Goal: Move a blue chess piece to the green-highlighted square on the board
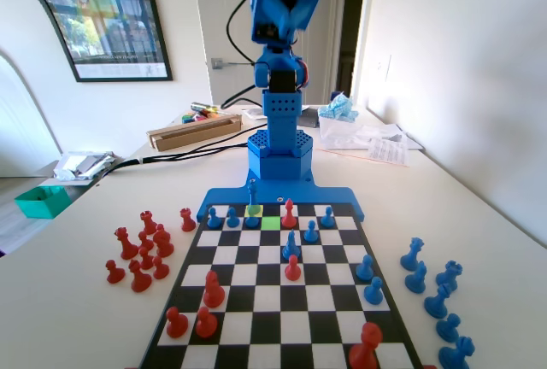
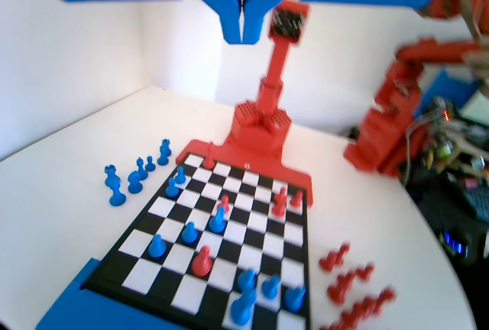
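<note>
gripper [image 2: 241,17]: raised high over the board's near end in wrist view, jaws pressed together, holding nothing
blue chess piece [image 1: 253,192]: upright on the paler yellow-green square [image 1: 254,210], back row by the arm's base
green-highlighted square [image 1: 271,223]: bare, diagonally touching that square
neighbours: red piece [image 1: 290,213] just right of green; blue pawns [image 1: 232,217] left
off board [image 1: 282,318]: red pieces [image 1: 141,249] left, blue pieces [image 1: 436,296] right in fixed view

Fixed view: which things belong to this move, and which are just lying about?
Belongs to the job: blue chess piece, green-highlighted square, board, gripper.

Lying about: red pieces left of the board, blue pieces right of the board, green tray, cardboard box, papers.
</note>
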You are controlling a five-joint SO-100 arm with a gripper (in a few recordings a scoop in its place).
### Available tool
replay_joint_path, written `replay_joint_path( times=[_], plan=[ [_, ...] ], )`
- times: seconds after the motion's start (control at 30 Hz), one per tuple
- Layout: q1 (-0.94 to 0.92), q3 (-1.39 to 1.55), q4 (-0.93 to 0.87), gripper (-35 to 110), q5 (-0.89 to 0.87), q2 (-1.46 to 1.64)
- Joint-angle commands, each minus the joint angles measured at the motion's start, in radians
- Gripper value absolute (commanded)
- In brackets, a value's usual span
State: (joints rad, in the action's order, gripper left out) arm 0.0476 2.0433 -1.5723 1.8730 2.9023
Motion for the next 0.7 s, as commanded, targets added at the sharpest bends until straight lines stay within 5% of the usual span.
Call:
replay_joint_path(
  times=[0.0, 0.37, 0.67],
  plan=[
    [0.046, -0.213, -0.020, 1, 0.101, -0.132],
    [-0.012, -0.380, -0.067, 1, 0.655, -0.460],
    [-0.006, -0.322, -0.146, 1, 0.907, -0.601]
  ],
)
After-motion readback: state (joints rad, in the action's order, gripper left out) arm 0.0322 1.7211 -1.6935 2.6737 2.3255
